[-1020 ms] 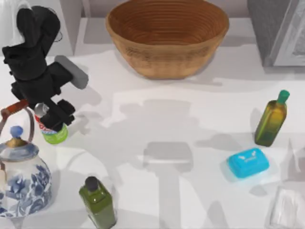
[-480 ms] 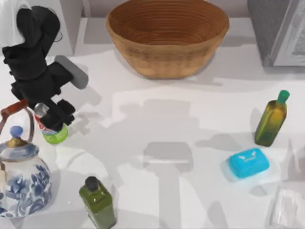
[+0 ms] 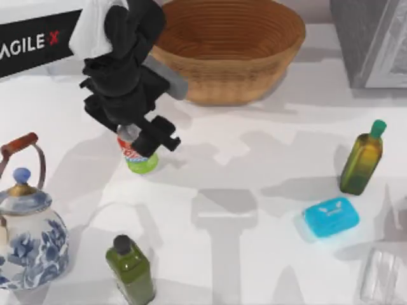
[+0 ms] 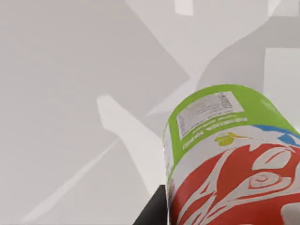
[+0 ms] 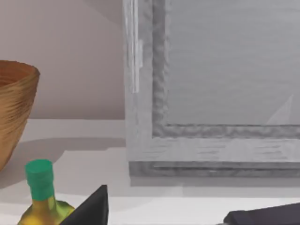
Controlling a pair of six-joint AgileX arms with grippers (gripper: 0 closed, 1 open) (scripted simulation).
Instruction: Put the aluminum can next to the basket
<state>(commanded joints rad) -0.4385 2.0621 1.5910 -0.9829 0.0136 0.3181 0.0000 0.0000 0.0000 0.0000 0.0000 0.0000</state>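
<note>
At the bench's [image 3: 254,159] left edge stands a blue-and-white teapot [image 3: 28,244], with a dark green bottle [image 3: 131,270] near the front edge. The left pincer [image 3: 143,136] pinches the aluminum can [image 3: 138,155], upright, left of centre, near the basket's [image 3: 222,47] front-left side but apart from it. The basket sits at the back edge. Toward the right edge stand an olive bottle [image 3: 362,159] and a blue soap dish [image 3: 331,217]. The right pincer [image 5: 164,213] is spread.
</note>
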